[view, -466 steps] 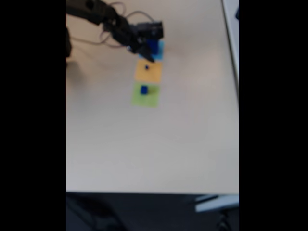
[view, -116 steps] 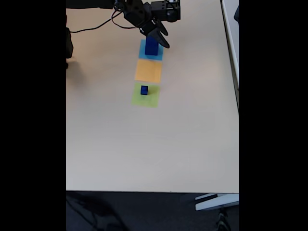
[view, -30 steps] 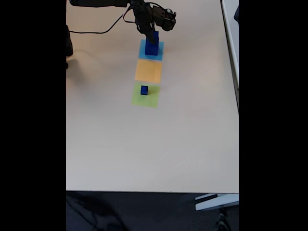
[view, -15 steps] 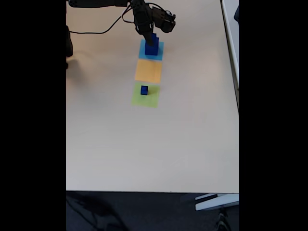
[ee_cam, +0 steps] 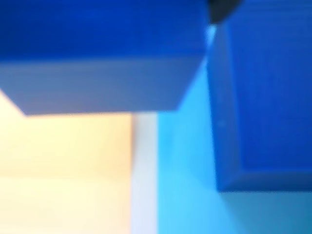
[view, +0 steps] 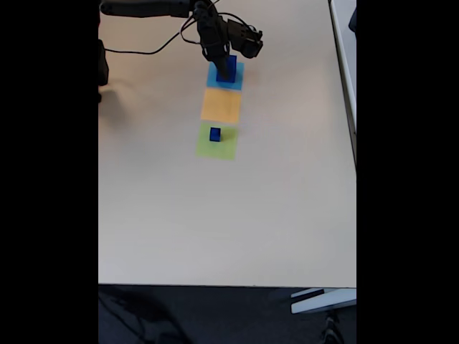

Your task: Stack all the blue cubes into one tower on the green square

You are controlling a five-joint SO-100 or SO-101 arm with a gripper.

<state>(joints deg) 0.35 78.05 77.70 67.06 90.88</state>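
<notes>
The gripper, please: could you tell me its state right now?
Gripper: down at the large blue cube on the light-blue square; closed on another blue cube.

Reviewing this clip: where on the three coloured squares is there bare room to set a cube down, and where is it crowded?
The orange square is bare, bordered by the light-blue square above and the green square below. The green square's lower half is free below its small blue cube. The light-blue square is crowded: a large blue cube and the gripper sit there.

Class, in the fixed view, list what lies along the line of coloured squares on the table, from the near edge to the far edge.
green square with a small blue cube → orange square → light-blue square with a large blue cube → end effector
</notes>
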